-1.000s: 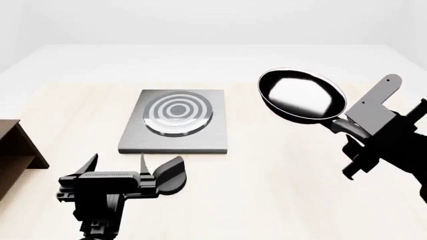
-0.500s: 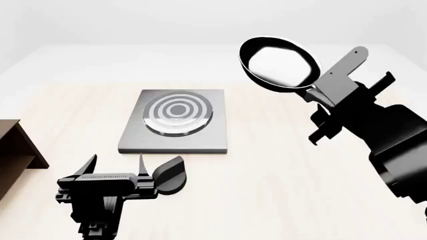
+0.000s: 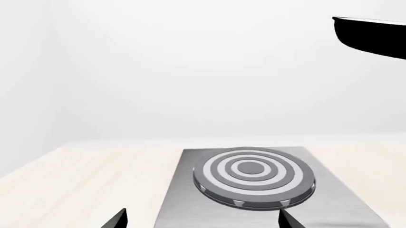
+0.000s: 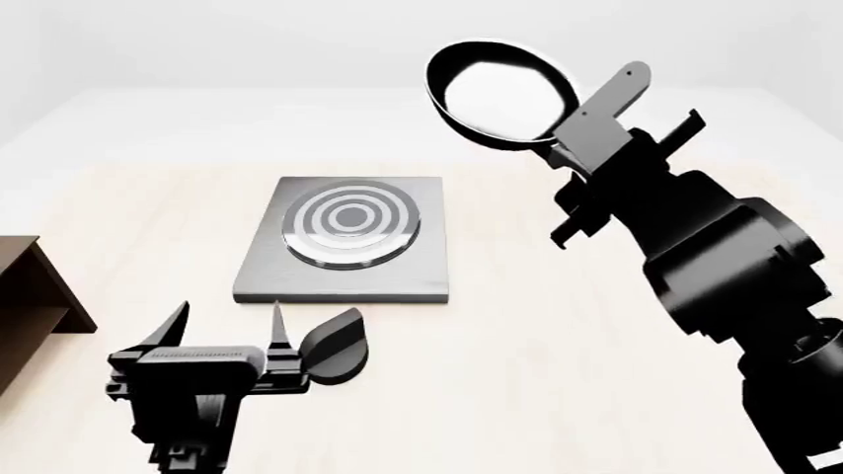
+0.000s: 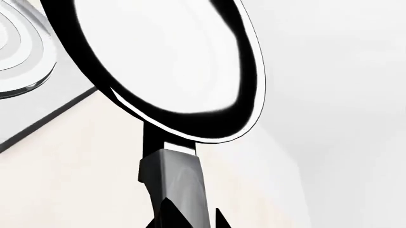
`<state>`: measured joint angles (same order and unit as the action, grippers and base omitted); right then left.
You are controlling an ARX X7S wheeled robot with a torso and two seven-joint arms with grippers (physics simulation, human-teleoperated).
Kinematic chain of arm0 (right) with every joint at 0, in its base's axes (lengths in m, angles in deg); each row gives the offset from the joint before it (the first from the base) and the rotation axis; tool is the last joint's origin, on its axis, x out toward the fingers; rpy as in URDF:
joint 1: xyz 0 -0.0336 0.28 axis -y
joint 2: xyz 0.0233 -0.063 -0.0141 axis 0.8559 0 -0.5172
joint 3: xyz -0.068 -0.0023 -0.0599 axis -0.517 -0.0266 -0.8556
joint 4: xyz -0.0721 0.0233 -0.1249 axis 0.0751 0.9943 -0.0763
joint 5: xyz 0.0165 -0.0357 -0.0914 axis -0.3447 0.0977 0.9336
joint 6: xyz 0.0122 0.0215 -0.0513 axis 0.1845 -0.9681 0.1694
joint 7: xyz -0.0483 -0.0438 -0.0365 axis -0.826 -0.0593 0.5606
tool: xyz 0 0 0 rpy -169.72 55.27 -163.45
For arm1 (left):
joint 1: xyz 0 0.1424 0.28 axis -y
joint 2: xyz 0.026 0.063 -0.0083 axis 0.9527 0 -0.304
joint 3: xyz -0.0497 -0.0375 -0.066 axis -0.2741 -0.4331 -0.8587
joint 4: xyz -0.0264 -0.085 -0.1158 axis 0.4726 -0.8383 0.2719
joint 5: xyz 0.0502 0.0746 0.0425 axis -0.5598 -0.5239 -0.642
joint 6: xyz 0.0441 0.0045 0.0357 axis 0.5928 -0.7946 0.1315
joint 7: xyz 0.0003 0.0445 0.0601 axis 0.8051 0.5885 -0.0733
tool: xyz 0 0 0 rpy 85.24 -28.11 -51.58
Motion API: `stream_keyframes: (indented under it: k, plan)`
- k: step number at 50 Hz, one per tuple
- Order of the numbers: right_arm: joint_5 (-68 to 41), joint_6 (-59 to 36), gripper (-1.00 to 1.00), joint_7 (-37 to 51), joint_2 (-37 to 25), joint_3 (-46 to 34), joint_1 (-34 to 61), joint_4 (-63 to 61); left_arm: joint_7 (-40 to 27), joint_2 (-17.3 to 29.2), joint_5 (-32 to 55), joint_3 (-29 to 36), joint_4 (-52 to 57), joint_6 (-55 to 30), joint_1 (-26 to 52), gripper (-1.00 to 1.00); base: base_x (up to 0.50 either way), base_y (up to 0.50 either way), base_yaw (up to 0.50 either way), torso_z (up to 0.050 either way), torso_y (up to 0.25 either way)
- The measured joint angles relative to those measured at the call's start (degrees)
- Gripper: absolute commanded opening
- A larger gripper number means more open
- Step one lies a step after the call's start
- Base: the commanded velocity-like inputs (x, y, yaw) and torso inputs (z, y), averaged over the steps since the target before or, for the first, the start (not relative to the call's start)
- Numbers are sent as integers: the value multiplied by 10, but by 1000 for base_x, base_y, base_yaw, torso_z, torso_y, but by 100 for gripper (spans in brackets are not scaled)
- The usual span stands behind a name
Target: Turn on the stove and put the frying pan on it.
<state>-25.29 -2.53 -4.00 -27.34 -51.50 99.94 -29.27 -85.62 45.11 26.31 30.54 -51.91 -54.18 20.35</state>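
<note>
The stove [image 4: 349,247] is a grey square slab with pale burner rings on the table; it also shows in the left wrist view [image 3: 254,180] and at a corner of the right wrist view [image 5: 19,57]. Its black knob [image 4: 336,346] lies in front of it, beside my left gripper [image 4: 227,321], which is open and empty. My right gripper [image 4: 579,158] is shut on the frying pan's handle [image 5: 174,185] and holds the black frying pan [image 4: 503,94] in the air, right of and beyond the stove. The pan's edge shows in the left wrist view [image 3: 374,38].
A brown wooden shelf [image 4: 34,296] stands at the left edge of the table [image 4: 554,326]. The right arm [image 4: 712,257] reaches across the right side.
My right gripper has carried the pan up and leftward, toward the stove. The left gripper has barely shifted and stays open beside the knob.
</note>
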Motion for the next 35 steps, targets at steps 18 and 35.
stream_keyframes:
  k: [18, 35]
  plan:
    - [17, 64, -100, 28, 94, -22, 28, 111, 19, 8, 19, -2, 7, 24, -10, 100, 0, 0, 0, 1, 2]
    - [31, 121, -100, 65, 187, -35, 55, 233, 31, 11, 21, -1, 1, 57, -21, 100, 0, 0, 0, 0, 2]
